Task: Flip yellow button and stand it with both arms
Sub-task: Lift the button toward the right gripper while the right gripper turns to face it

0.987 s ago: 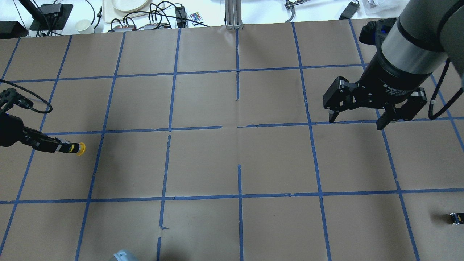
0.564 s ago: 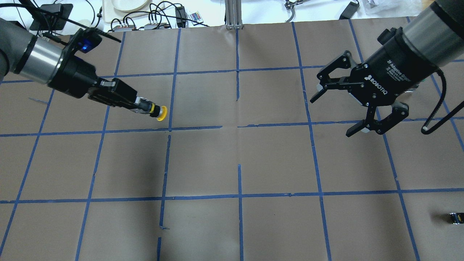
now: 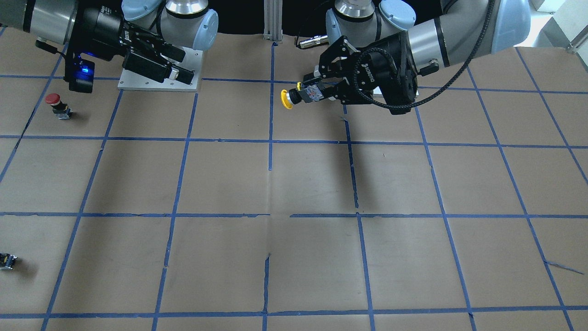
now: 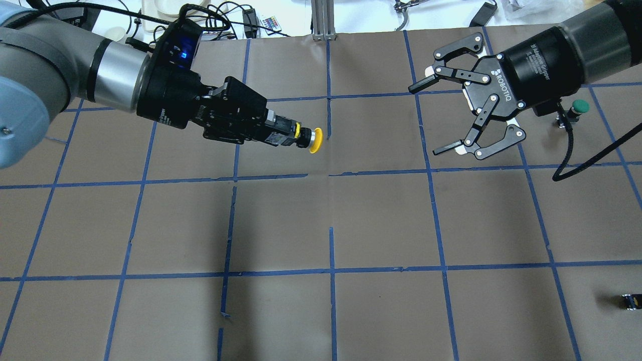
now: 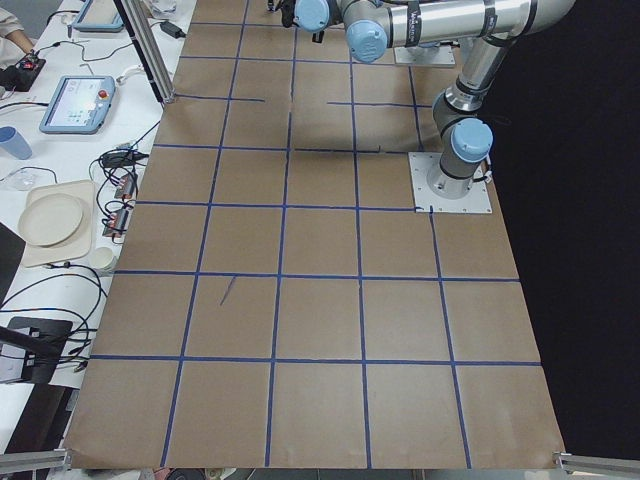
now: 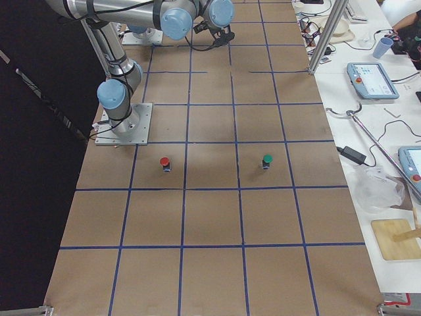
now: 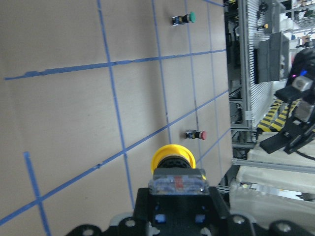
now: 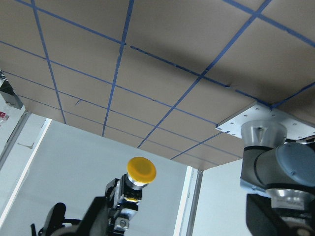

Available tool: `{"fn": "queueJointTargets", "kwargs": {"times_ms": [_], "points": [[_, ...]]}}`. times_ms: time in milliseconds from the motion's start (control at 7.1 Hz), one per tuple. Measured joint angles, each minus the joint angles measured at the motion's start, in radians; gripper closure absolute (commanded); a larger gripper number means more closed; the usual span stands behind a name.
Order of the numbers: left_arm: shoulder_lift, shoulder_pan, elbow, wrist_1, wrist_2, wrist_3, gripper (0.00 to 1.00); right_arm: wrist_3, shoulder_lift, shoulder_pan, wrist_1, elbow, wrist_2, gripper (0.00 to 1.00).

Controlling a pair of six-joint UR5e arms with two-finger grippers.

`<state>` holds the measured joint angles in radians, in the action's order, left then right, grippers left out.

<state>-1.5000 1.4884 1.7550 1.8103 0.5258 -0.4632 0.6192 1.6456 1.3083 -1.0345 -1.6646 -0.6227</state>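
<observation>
My left gripper (image 4: 282, 134) is shut on the boxy body of the yellow button (image 4: 314, 140) and holds it level in the air above the table's far middle, cap pointing toward the right arm. In the front-facing view the left gripper (image 3: 318, 92) holds the button (image 3: 286, 99) above the table. The left wrist view shows the cap (image 7: 172, 156) past the clamped body. My right gripper (image 4: 425, 120) is open and empty, jaws spread wide and facing the button, about one grid square from it. The right wrist view shows the cap (image 8: 141, 169) head-on.
A green-capped button (image 4: 578, 107) stands behind the right gripper. A red-capped button (image 3: 54, 102) stands on the table near the right arm's base. In the top view only its body shows, at the near right edge. Cables and plates lie beyond the table's far edge.
My left arm has carried the yellow button from the table's left edge up and right to the far middle. My right gripper has turned to face it and stays open.
</observation>
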Motion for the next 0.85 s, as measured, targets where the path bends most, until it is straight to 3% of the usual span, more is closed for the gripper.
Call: {"fn": "queueJointTargets", "kwargs": {"times_ms": [282,564,846], "points": [[0.003,0.044,0.011,-0.006,-0.151,0.081,0.98,0.089,-0.028,-0.002,0.021,-0.001,0.118,0.00],[0.001,0.061,0.026,-0.008,-0.265,0.145,0.98,0.108,-0.027,-0.003,0.067,-0.007,0.183,0.00],[-0.002,0.091,0.028,-0.011,-0.311,0.170,0.98,0.108,-0.005,-0.002,0.116,-0.009,0.227,0.00]]}}
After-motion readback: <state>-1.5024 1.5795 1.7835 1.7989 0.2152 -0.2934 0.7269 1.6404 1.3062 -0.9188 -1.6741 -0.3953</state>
